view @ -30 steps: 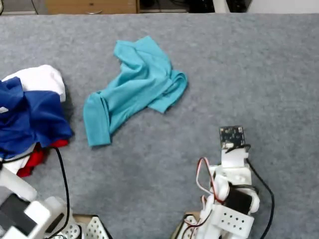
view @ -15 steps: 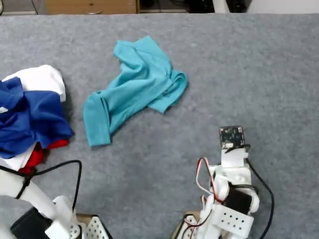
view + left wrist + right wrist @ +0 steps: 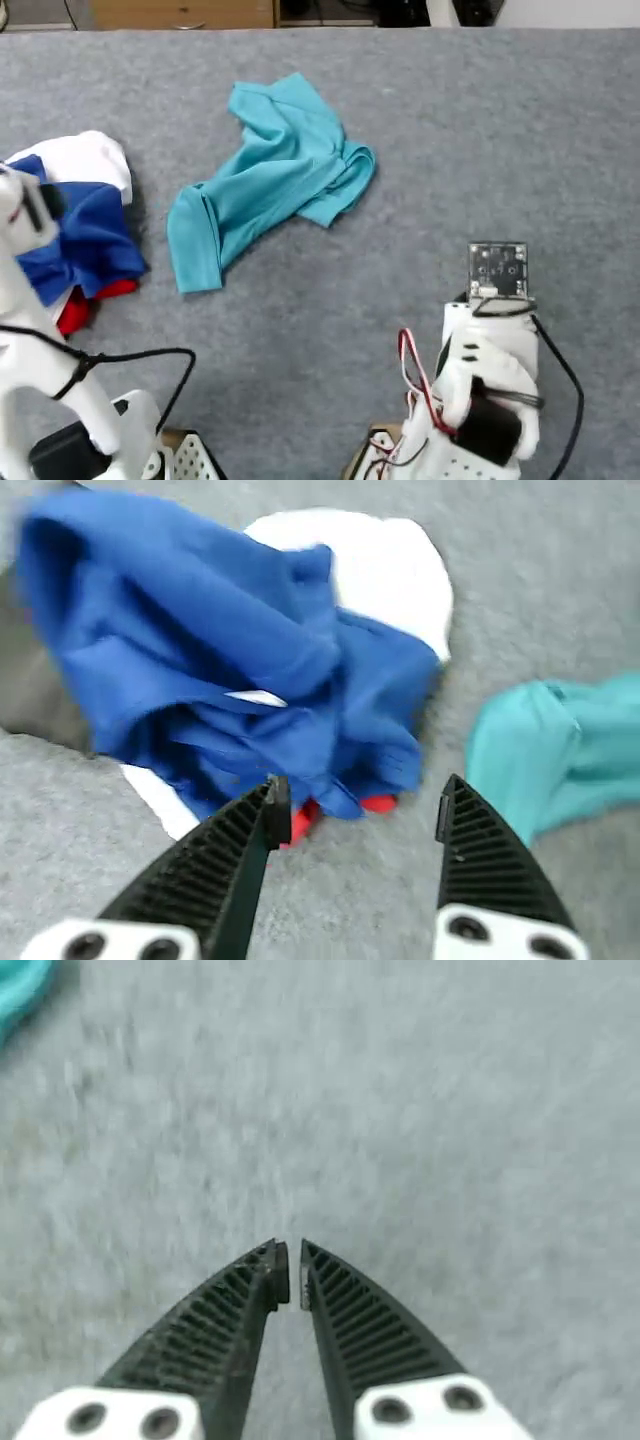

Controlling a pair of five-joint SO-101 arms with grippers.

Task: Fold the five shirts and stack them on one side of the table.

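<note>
Teal shirt lies mid-table, apart from the left-edge shirt pile.

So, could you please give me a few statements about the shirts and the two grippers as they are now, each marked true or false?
1. The teal shirt lies crumpled on the table, apart from the other shirts. True.
2. The left gripper is shut on the blue shirt. False: its jaws stand open by the pile and hold nothing.
3. The blue shirt lies in a heap with a white shirt and a red shirt. True.
4. The right gripper holds the teal shirt. False: it is shut over bare table and holds nothing.
5. The teal shirt is neatly folded. False: it is bunched and unfolded.
</note>
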